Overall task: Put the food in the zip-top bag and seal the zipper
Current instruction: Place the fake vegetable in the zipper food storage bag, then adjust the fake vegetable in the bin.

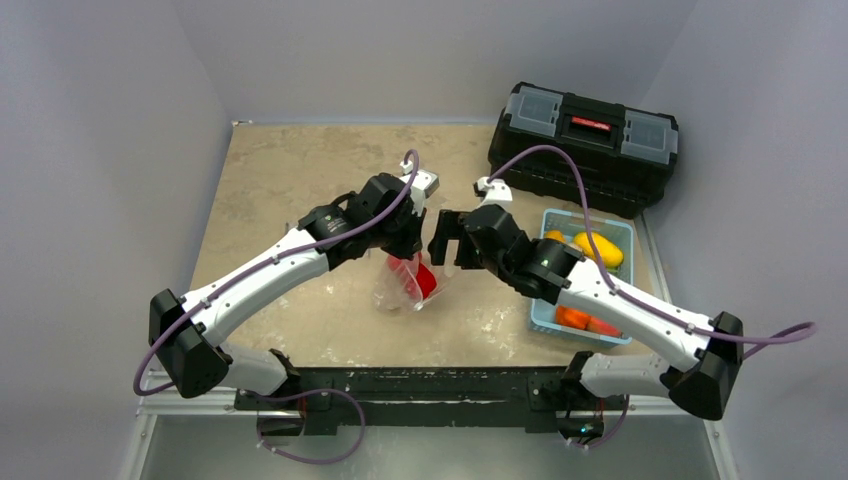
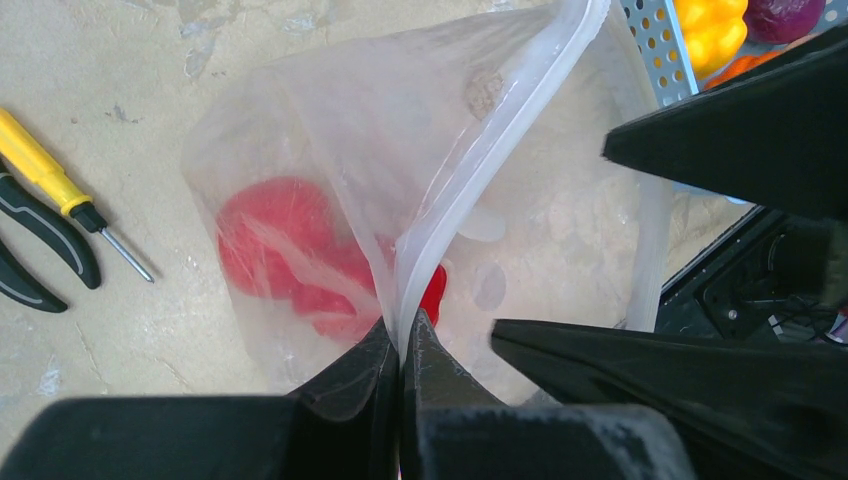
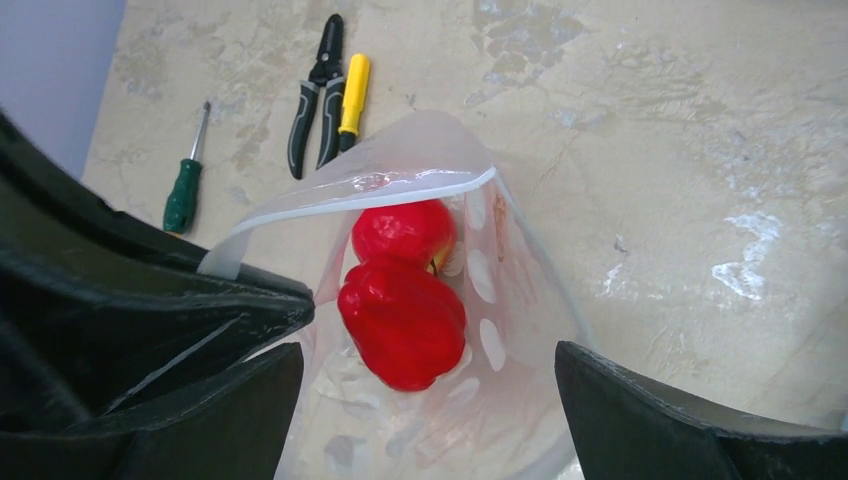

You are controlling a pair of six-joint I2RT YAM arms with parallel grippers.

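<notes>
The clear zip-top bag (image 1: 402, 285) hangs open at mid-table. My left gripper (image 1: 408, 243) is shut on its mouth edge; in the left wrist view the gripper (image 2: 400, 335) pinches the zipper strip (image 2: 480, 150). Two red toy foods lie inside the bag, a round one (image 3: 405, 230) and a pepper-like one (image 3: 405, 320), seen as a red blur in the left wrist view (image 2: 290, 255). My right gripper (image 1: 445, 240) is open and empty, its jaws (image 3: 428, 355) spread over the bag's mouth, one finger (image 3: 240, 400) next to my left gripper. Yellow (image 1: 598, 248) and orange (image 1: 572, 317) food lies in the tray.
The light-blue tray (image 1: 620, 228) stands at the right, with a black toolbox (image 1: 585, 140) behind it. A green screwdriver (image 3: 185, 190), black pliers (image 3: 315, 90) and a yellow-handled screwdriver (image 3: 352, 95) lie on the table beyond the bag.
</notes>
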